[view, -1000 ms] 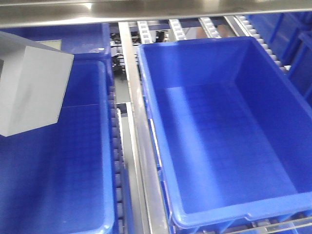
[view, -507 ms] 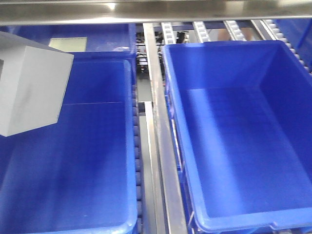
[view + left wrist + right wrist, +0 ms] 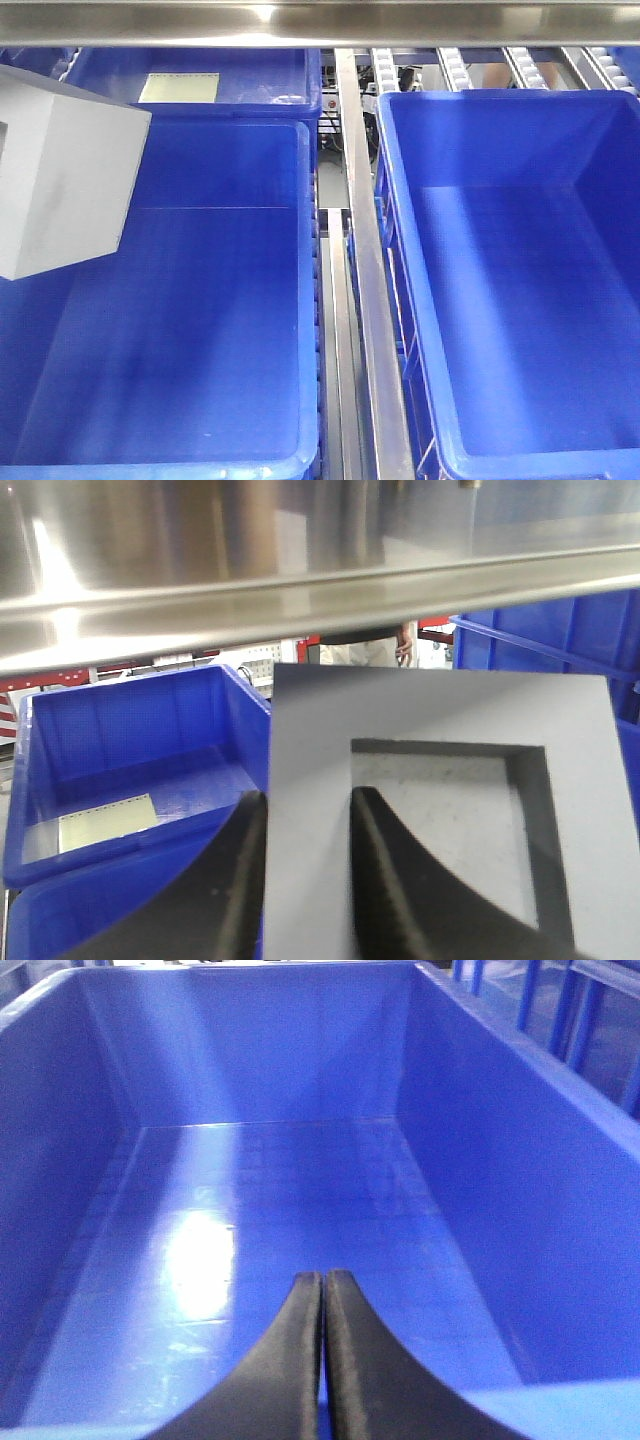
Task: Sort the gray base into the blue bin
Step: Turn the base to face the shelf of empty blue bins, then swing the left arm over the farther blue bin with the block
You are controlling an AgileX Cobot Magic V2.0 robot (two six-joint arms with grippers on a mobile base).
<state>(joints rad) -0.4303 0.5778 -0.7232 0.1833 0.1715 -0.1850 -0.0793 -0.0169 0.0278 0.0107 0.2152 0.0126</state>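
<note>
Right now your left jaws pinch one wall of the gray base (image 3: 60, 180), one finger inside its recess, holding it tilted above the left side of the blue bin (image 3: 200, 340). Your right jaws, pressed together and empty, hang over the neighbouring bin (image 3: 520, 300), so the drop looks like the left arm's job.

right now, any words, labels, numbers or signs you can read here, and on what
No text is readable in any view.
Pale sheet in the far tub: too blurred to tell whether it bears print.
Gray base: plain, no marking shows.
</note>
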